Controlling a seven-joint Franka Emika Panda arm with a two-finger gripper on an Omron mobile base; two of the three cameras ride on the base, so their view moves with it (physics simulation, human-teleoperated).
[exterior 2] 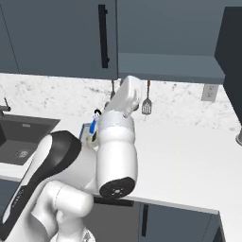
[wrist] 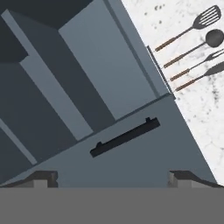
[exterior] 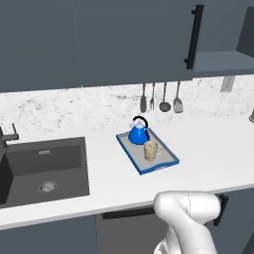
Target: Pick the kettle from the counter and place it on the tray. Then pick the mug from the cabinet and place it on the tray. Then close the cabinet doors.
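White speckled desk (exterior: 208, 149) runs under the dark cabinet (exterior: 124, 39). On it sits the tray (exterior: 169, 161), and both the blue kettle (exterior: 138, 134) and the tan mug (exterior: 151, 150) stand on it already, so only the cabinet doors are left. My claw (wrist: 112, 177) is wide open and holds nothing. I point it at a door handle (wrist: 124, 138) so I can push that door shut.

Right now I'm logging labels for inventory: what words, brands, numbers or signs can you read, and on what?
None: no readable text anywhere.
kettle: plain blue, no label.
mug: mottled, no print.
tray: no marking.
cabinet doors: only a black bar handle.
wall outlet: no lettering visible.
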